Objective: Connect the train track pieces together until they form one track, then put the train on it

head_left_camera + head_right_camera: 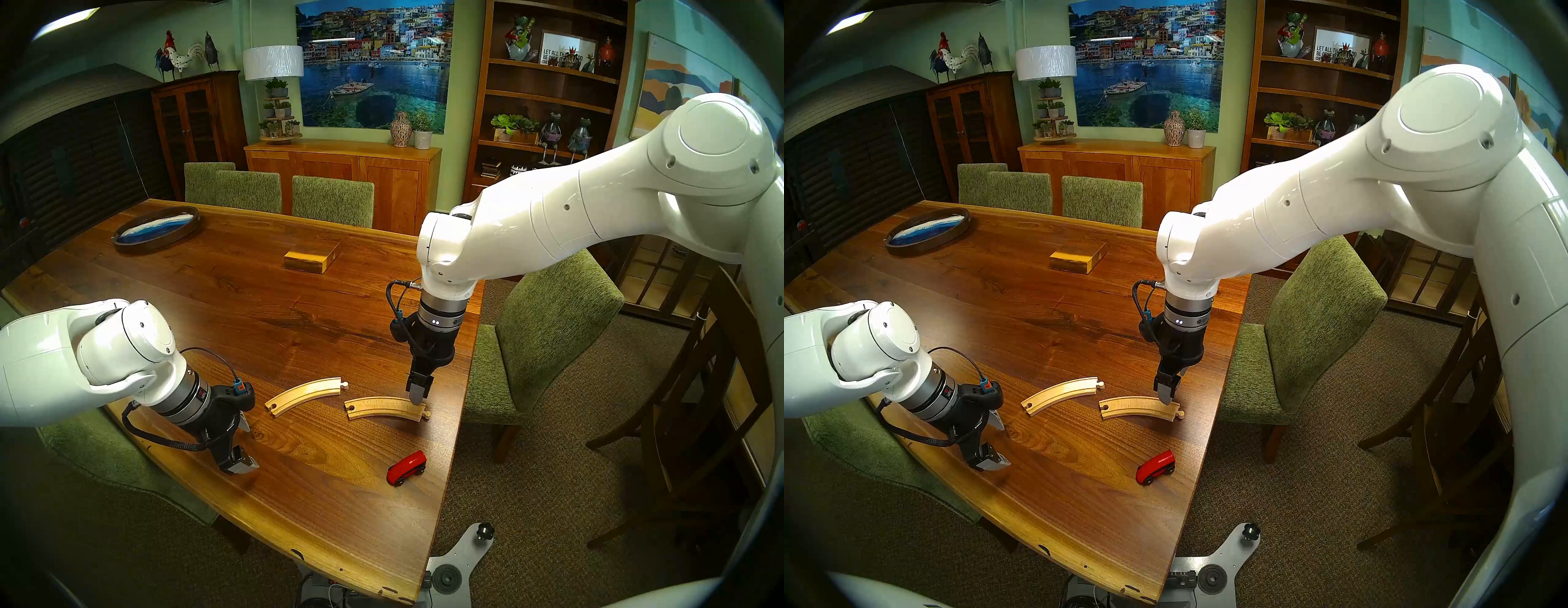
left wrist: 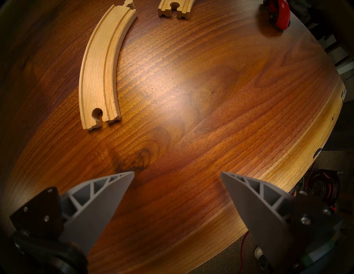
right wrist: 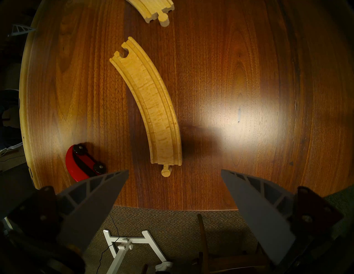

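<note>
Starting on the left: the left gripper [image 1: 244, 441] hangs tilted over the near-left part of the walnut table [image 1: 263, 305], jaws spread wide with nothing between them, just bare wood under the fingertips. The table's curved near edge runs close beside it, so there's little surface on that side and plenty of open tabletop ahead of the jaws.

A bit ahead of those jaws lies the left track piece [image 1: 304, 395], a pale curved wooden section with two grooves, hole end nearest the left gripper and round peg end pointing toward the other piece. Just past that peg, with a clear gap and slightly offset, sits the right track piece [image 1: 385, 407], same pale curve, hole end facing the first one and peg end out toward the table's right edge. They aren't joined.

The right gripper [image 1: 418, 392] points straight down over the peg end of the right track piece, jaws also wide and holding nothing. From the right wrist view the piece sits ahead of the fingertips [image 3: 107, 189], not between them, and the table's right edge is right under them, so room is tight there.

The red toy train [image 1: 406, 467] stands upright on its wheels, near the front edge and well apart from both pieces, touched by neither gripper.
</note>
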Available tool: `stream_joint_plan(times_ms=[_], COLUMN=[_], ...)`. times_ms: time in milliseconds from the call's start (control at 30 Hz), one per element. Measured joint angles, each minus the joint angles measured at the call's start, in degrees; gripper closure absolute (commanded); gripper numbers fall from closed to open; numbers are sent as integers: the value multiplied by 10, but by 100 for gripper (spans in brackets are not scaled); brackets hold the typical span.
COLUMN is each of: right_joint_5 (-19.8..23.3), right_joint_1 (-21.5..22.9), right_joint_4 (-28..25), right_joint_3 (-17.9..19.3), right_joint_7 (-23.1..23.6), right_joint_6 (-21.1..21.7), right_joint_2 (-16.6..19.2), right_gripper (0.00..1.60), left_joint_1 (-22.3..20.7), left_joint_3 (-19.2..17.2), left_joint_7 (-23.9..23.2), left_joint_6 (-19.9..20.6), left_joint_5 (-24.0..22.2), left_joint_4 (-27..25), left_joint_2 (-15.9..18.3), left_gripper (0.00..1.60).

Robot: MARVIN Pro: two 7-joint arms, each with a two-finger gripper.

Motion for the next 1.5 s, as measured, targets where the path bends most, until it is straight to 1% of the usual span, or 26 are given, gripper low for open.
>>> stream_joint_plan(times_ms=[667,900,1267,1500], right_joint_5=[3,18,57,72], right_joint_1=[0,1,3,4], right_joint_4=[1,-9,-42,-47], right_joint_3=[5,15,31,37], right_joint_7=[-5,-33,-109,-128], right_joint_6=[3,10,31,33], right_joint_2=[-1,-5,-21,-22], right_gripper=[0,0,0,0], left_joint_1=[0,1,1,1], left_joint_3=[0,0,0,0], left_joint_7=[0,0,0,0], left_joint_6=[0,0,0,0], left_joint_5=[0,0,0,0], left_joint_4=[0,0,0,0], left_joint_2=[0,0,0,0], left_gripper=[0,0,0,0])
